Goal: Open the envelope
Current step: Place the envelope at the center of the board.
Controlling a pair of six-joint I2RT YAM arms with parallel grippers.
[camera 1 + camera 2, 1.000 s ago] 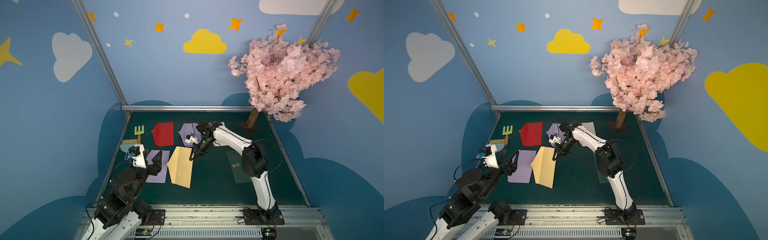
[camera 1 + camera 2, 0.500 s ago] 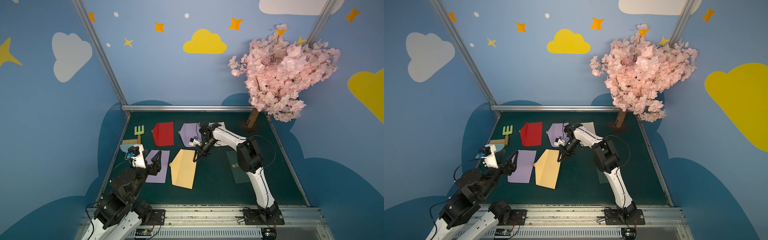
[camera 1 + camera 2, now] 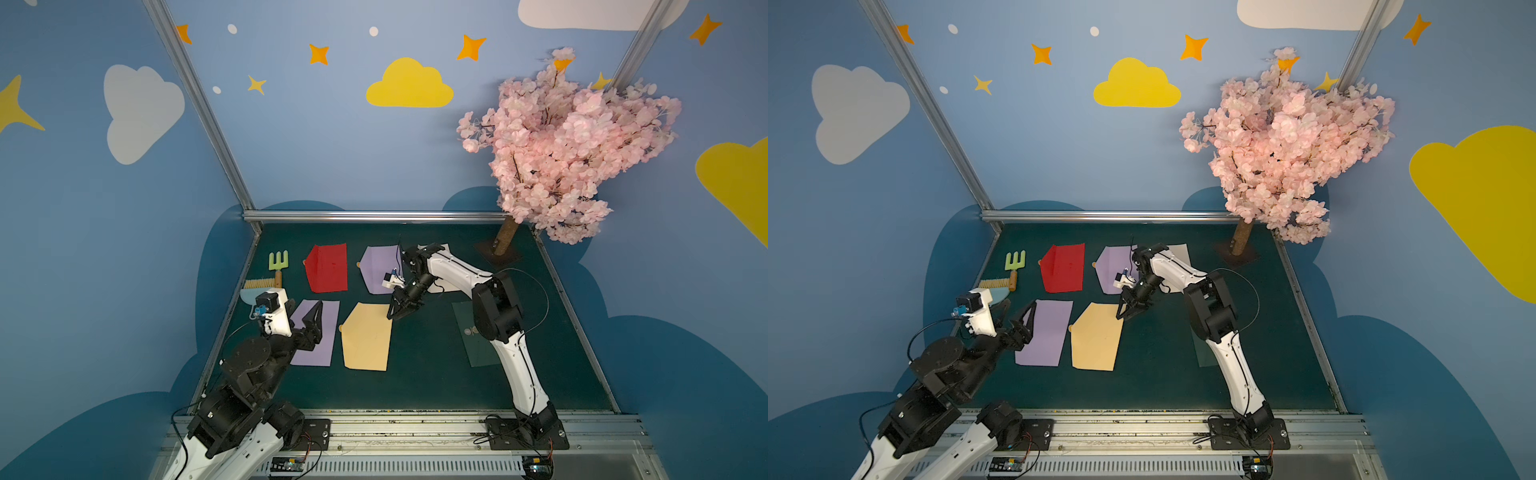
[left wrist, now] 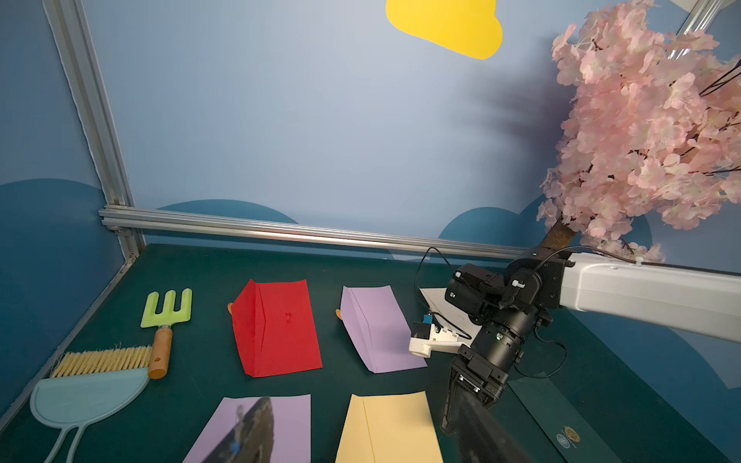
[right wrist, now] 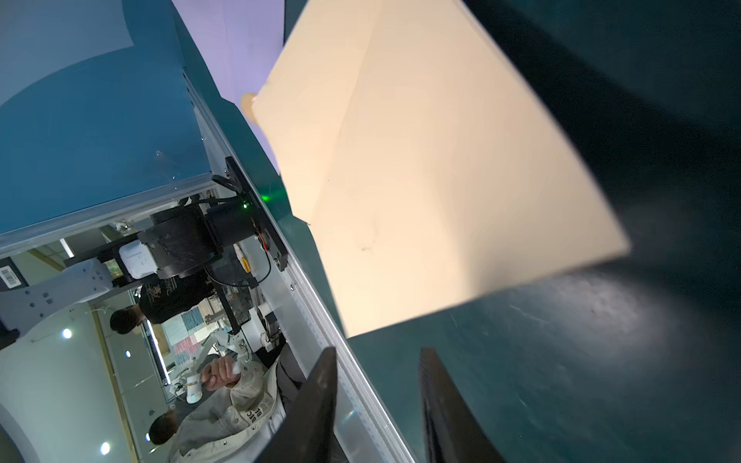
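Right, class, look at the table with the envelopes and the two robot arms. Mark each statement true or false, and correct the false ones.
1. The right gripper has its jaws apart with nothing between them. True.
2. The red envelope lies in the row nearest the arms' bases. False: it lies in the back row, near the wall.
3. The left gripper is open, above the front lilac envelope. True.
4. The green garden fork lies beside the blossom tree. False: the fork lies on the left arm's side, by the brush; the tree stands at the back on the right arm's side.
5. The yellow envelope has its flap folded out, open. True.
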